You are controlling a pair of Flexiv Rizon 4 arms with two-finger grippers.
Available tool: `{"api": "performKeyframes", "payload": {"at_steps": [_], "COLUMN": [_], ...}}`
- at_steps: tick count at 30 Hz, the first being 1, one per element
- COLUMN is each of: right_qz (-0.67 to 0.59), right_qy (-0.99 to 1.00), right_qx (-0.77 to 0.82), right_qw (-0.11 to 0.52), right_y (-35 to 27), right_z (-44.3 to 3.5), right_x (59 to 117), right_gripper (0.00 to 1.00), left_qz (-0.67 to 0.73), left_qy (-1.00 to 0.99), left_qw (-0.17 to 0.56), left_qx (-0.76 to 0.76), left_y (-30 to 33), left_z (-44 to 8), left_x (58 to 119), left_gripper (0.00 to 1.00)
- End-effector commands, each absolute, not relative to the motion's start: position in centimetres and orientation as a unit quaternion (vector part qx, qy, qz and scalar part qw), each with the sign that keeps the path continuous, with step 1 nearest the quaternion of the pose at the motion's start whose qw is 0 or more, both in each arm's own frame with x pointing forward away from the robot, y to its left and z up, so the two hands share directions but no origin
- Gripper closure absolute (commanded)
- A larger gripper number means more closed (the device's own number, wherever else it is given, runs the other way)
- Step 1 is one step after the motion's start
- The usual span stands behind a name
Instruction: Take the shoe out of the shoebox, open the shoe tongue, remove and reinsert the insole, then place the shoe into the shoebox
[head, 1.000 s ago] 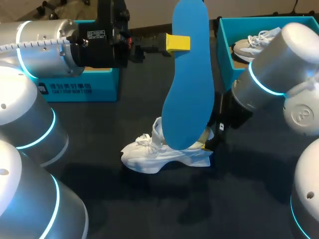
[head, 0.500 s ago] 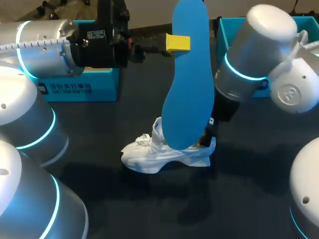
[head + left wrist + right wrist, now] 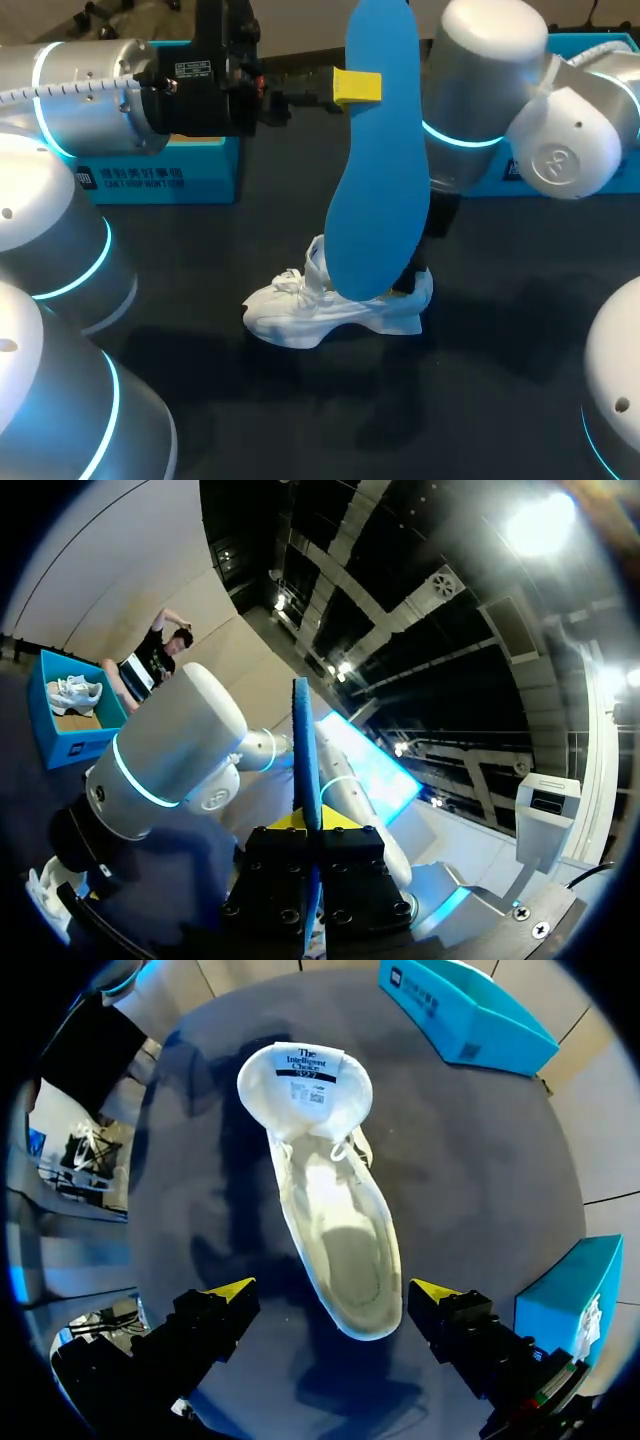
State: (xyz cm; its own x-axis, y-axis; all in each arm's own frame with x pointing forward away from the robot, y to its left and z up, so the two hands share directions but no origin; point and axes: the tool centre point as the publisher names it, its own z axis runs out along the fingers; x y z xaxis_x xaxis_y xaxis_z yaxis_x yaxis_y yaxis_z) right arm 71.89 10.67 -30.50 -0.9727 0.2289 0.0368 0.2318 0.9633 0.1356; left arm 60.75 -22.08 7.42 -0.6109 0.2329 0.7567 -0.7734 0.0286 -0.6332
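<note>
Left gripper (image 3: 355, 88) clamping upright blue insole (image 3: 378, 180), right gripper (image 3: 333, 1290) wide apart above white shoe (image 3: 330, 1200)

Dim scene lit from overhead. The dark table (image 3: 520, 400) soaks up light; the white shoe (image 3: 300, 312) shines at lower centre, soft shadow pooled beneath. Cyan rings glow on the left arm (image 3: 90, 70) and right arm (image 3: 485, 80), whose silver shells carry pale sheen.

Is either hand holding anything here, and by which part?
The left hand is shut on the blue insole near its upper, narrower end. The right hand is open over the shoe.
</note>
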Motion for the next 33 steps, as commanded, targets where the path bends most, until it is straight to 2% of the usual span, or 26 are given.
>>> {"api": "performKeyframes", "payload": {"at_steps": [1, 25, 33], "right_qz": [-0.069, -0.069, -0.064], "right_qy": [-0.991, -0.991, -0.993], "right_qx": [-0.118, -0.118, -0.098], "right_qw": [0.009, 0.009, 0.004], "right_y": [11.0, 11.0, 12.9], "right_z": [-30.6, -30.6, -30.4], "right_x": [71.9, 71.9, 73.5], "right_gripper": [0.0, 0.0, 0.0], "left_qz": [0.66, 0.66, 0.66], "left_qy": [-0.608, -0.608, -0.608], "left_qw": [0.381, 0.381, 0.381], "left_qx": [0.223, 0.223, 0.223], "left_y": [-22.1, -22.1, -22.1], "left_z": [7.3, 7.3, 7.3], "left_x": [60.7, 60.7, 60.7], "left_gripper": [1.0, 1.0, 1.0]}}
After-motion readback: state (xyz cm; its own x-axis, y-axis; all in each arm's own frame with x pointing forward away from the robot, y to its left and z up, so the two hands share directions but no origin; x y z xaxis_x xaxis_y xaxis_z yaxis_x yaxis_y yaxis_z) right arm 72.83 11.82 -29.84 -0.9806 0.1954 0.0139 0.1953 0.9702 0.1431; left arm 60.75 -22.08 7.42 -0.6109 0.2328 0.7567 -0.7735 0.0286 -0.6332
